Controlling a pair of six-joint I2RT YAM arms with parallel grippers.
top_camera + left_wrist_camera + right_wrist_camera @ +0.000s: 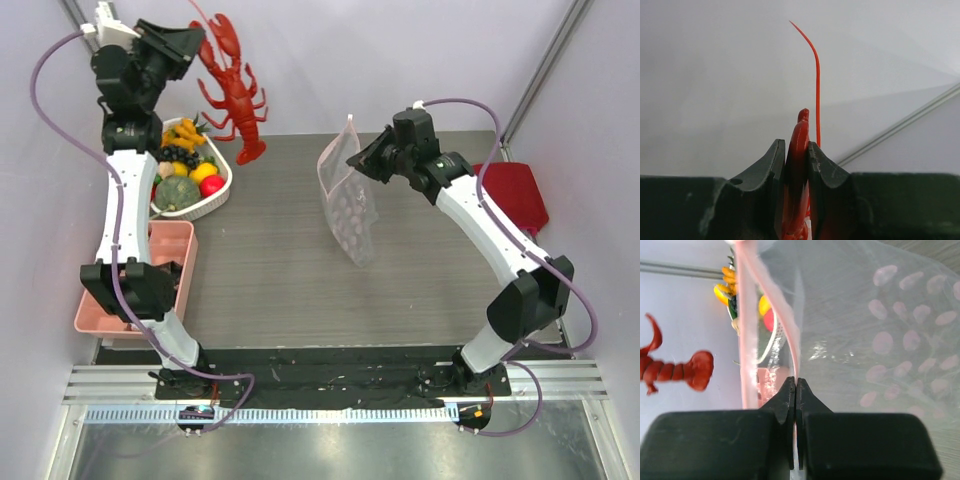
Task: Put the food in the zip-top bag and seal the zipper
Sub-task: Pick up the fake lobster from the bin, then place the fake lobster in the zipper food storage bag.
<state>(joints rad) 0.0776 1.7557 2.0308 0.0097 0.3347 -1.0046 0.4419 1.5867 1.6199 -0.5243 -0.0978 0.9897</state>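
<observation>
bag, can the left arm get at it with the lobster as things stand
Probably yes. The left gripper holds the lobster aloft at far left, the right gripper holds the bag up mid-table, and only bare table lies between them.

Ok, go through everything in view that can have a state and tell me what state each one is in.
Lobster: lifted in the air, clamped in the left jaws.
Bag: held up by the right jaws, looks empty.
Zipper: unsealed, its two strips apart.
Basket: filled with toy food.
Tray: visible part holds a few things.
</observation>
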